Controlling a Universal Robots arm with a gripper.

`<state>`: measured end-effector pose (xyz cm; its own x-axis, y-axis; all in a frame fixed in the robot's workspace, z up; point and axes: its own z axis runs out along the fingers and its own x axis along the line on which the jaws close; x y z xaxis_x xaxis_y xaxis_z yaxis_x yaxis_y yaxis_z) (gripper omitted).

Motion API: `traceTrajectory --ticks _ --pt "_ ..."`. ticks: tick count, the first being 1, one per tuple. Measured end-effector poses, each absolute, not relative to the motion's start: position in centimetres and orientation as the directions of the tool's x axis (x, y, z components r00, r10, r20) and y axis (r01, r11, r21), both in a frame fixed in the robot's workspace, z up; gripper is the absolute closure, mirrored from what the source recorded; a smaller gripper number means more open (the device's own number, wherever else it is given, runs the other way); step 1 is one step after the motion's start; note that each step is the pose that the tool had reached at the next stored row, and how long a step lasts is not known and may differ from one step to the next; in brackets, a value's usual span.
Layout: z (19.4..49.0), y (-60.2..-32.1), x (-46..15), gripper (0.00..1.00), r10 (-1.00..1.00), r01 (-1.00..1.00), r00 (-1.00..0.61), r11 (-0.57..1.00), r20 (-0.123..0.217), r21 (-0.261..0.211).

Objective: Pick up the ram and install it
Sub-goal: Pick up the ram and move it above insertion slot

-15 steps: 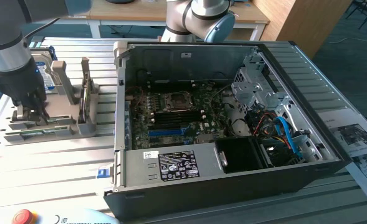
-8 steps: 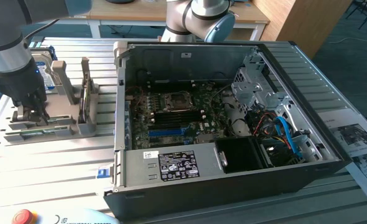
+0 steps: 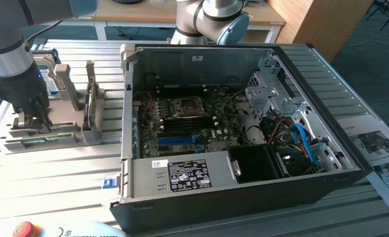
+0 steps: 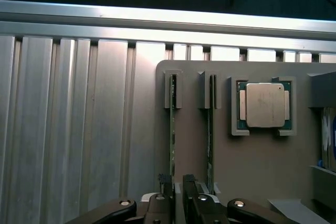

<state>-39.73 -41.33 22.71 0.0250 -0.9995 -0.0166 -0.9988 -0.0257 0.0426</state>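
**Down at the parts holder, over the ram**

The ribbed aluminium desk carries everything here. The biggest thing on it is the open computer case, lying on its side with the motherboard exposed. On that board I can make out the square CPU socket and a long blue slot nearer the case's front wall.

Just beside the case, on the exterior view's left, stands the grey parts holder. My arm reaches straight down onto it.

My end effector sits low over one end of the holder, right at the ram. The ram stands on its thin edge in a slot of the holder, seen as a narrow green line with its far end in a grey bracket and its near end at my end effector. Whether my end effector is clamped on it or merely poised around it, I cannot tell.

A second stick stands on edge in the neighbouring slot, parallel to the ram. Beyond that, a square processor with a metal lid lies flat in its own recess.
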Motion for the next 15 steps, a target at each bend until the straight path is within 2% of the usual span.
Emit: traceTrajectory --ticks 15 --pt "22.62 -41.8 -39.73 0.78 -1.0 -0.999 0.025 -0.026 -0.017 0.042"
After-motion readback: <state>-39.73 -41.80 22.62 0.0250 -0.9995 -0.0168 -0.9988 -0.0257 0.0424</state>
